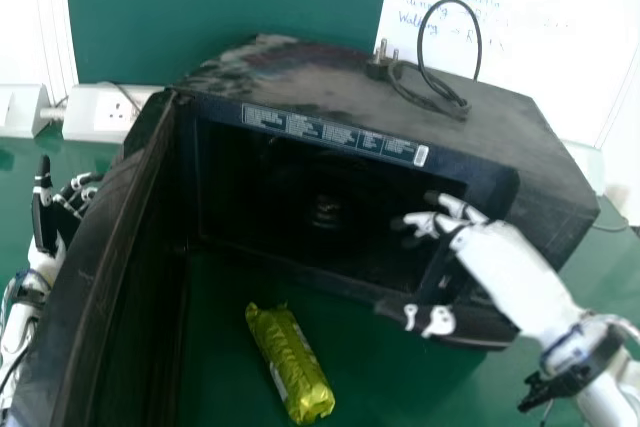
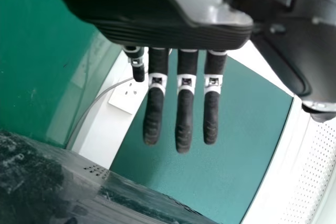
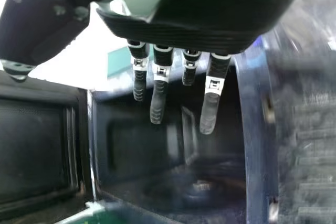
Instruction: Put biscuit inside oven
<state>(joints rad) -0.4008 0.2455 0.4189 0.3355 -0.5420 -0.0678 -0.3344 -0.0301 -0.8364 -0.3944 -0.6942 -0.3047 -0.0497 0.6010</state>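
two hands, neither holding anything. right: my right hand point(image 1: 510, 267), fingers extended and thumb spread away below them, at the right side of the mouth of the oven point(image 1: 400, 107); whether the fingertips pass inside, i cannot tell. left: my left hand point(image 2: 185, 103), fingers straight, with the oven door point(image 1: 110, 247) standing between them and the biscuit packet point(image 1: 290, 362). the packet lies on the table point(image 1: 220, 292), slantwise, nearer the robot than my right fingers and to their left, outside the oven.

probable faults, with causes. (a) collision: my right thumb and fingers are close to the front frame, so a straight descent could knock it or shove the oven; they would do better to draw back first, then go down to the packet. (b) slipping: the wrapper looks slick and rounded, so a touch near one end could roll or turn the packet away from my fingers. (c) crumbling: too firm a squeeze at the middle would probably break the biscuits. (d) snagging: carried crosswise or low in my fingers, the long packet could strike the lower rim and drop. (e) door swing: a sideways sweep by my left fingers could push the door inward, narrowing the path for my right.
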